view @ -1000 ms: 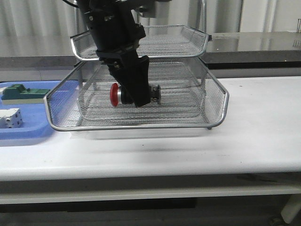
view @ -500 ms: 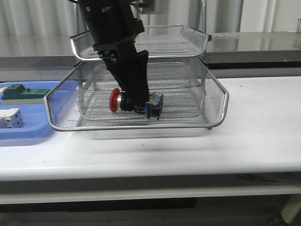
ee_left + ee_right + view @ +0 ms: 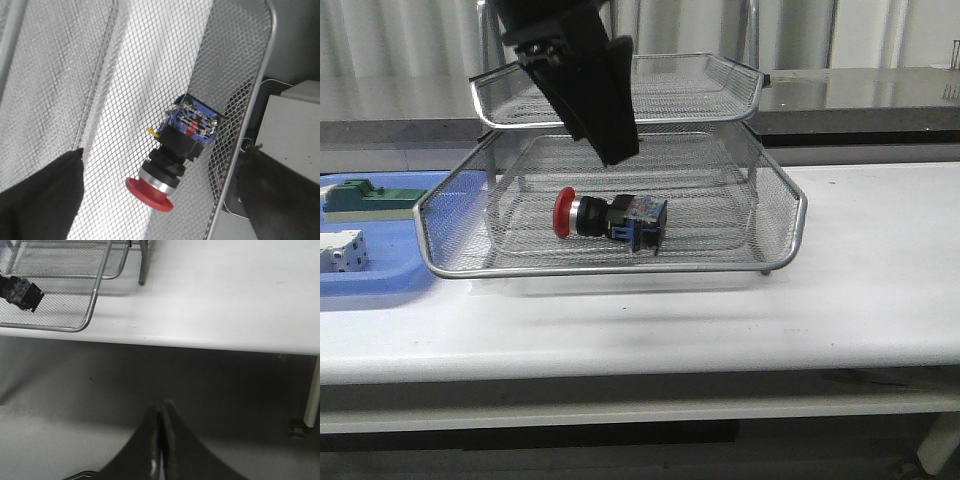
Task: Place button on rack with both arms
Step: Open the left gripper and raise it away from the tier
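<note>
button [image 3: 609, 216]: red domed head, black barrel, blue block, lying on mesh
rack [image 3: 775, 192]: chrome-rimmed wire mesh
left gripper [image 3: 615, 152]: spread wide, empty
right gripper [image 3: 161, 440]: pressed together

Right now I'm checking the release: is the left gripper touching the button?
Apart. The front view shows the left gripper raised clear above the button, mesh visible between them.

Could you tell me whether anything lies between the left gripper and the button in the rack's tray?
Nothing: in the front view, the left gripper hangs open above the button, only air between them inside the rack.
</note>
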Tool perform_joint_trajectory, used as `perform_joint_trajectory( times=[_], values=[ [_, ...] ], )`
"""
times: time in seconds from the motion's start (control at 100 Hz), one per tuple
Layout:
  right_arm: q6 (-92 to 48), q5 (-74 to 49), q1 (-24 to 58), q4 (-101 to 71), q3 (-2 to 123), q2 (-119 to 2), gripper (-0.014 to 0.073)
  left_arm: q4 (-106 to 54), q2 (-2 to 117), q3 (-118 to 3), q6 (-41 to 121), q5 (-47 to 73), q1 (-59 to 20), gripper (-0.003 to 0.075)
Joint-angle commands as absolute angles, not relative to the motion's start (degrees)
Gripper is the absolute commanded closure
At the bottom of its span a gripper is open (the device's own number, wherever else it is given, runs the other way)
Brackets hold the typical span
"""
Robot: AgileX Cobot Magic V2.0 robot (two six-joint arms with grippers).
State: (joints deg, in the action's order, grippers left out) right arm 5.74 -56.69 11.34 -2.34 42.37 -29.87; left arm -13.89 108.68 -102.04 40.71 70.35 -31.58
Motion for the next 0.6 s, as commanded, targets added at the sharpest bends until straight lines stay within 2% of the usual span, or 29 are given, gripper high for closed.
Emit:
perform_joint_trajectory(
  times=[0.0, 0.22, 0.59],
  values=[
    [5.7, -53.3, 11.5, -1.9, 44.0, -30.0, 0.0661, -15.2, 103.1, -103.9, 38.9, 73.0, -31.9, 0.012],
    [5.7, -53.3, 11.5, -1.9, 44.0, -30.0, 0.0661, -10.2, 97.9, -103.9, 30.4, 73.0, -30.0, 0.012],
    [5.7, -53.3, 11.5, -1.9, 44.0, -30.0, 0.0661, -9.9, 88.5, -99.3, 24.6, 70.4, -18.8, 0.0122]
  ],
)
